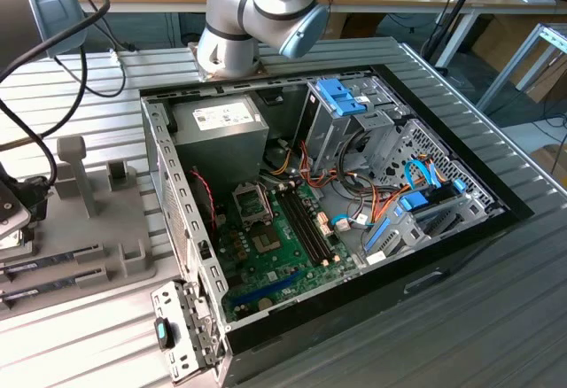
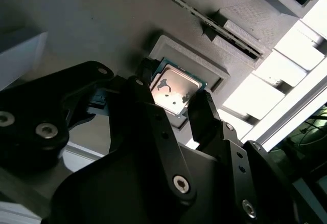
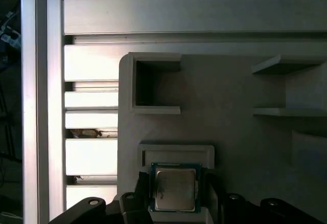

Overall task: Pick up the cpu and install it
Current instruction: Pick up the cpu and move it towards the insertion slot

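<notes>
Your tool (image 3: 176,184) straddles the cpu (image 3: 175,191) in its tray (image 3: 230,91); closing off-centre could tilt or jam it

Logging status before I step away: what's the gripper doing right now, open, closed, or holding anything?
Gripper: at the chip in its grey holder; open or gripping cannot be told.

The cpu (image 3: 174,188), silver-topped and green-rimmed, lies flat in the square pocket of a grey holder (image 3: 230,91).
</notes>
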Controlling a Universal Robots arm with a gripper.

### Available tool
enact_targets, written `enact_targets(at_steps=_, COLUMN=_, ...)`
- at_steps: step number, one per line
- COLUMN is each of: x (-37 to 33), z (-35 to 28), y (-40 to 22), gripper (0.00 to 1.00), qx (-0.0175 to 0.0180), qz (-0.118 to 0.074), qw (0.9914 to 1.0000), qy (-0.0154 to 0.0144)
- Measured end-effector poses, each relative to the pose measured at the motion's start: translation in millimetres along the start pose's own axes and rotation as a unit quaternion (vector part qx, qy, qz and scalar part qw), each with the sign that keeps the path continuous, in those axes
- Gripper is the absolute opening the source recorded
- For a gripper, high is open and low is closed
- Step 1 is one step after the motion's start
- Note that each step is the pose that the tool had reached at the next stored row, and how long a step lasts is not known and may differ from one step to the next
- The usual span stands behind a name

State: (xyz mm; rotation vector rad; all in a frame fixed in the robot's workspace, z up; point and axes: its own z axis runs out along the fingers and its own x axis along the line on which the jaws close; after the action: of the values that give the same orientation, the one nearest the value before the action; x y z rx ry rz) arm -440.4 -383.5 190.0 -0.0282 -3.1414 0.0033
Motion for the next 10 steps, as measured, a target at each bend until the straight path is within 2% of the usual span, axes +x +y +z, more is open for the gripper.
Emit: enact_targets(at_steps=10, x=0.0, z=0.1, y=0.3, gripper=0.56, qx=0.0014, qz=-0.001, qw=1.0, qy=-0.0002)
